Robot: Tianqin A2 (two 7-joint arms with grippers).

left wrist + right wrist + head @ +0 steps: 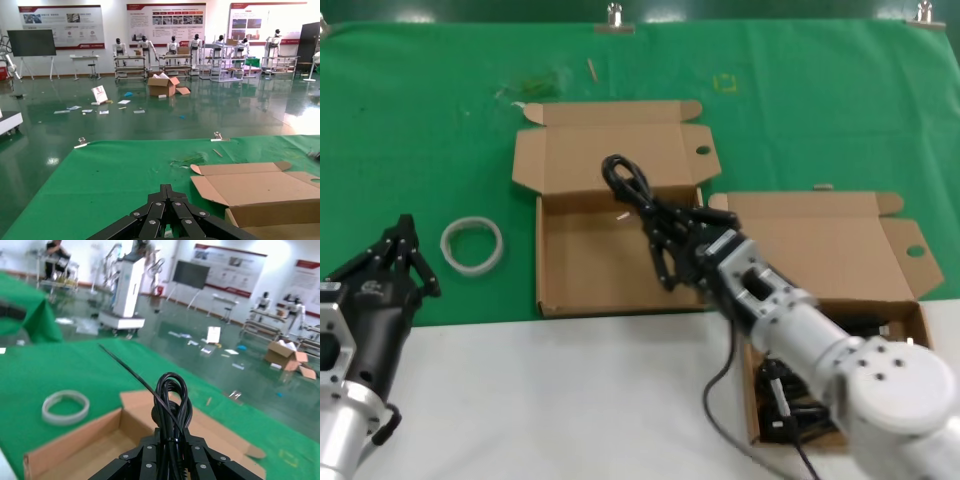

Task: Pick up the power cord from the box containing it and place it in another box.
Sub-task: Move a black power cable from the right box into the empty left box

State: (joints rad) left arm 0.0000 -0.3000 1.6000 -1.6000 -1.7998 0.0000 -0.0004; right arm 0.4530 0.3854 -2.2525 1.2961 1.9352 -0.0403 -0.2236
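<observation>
The thin black bundled power cord [628, 185], which I see clenched in my right gripper [665, 235] over the empty shallow brown cardboard box [612, 262], lies well apart from my parked, closed left gripper [395, 260] beside a white ring [472, 245].

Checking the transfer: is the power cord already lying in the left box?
Not yet. The power cord is held above the box's floor in the right gripper, fingers shut on it.
</observation>
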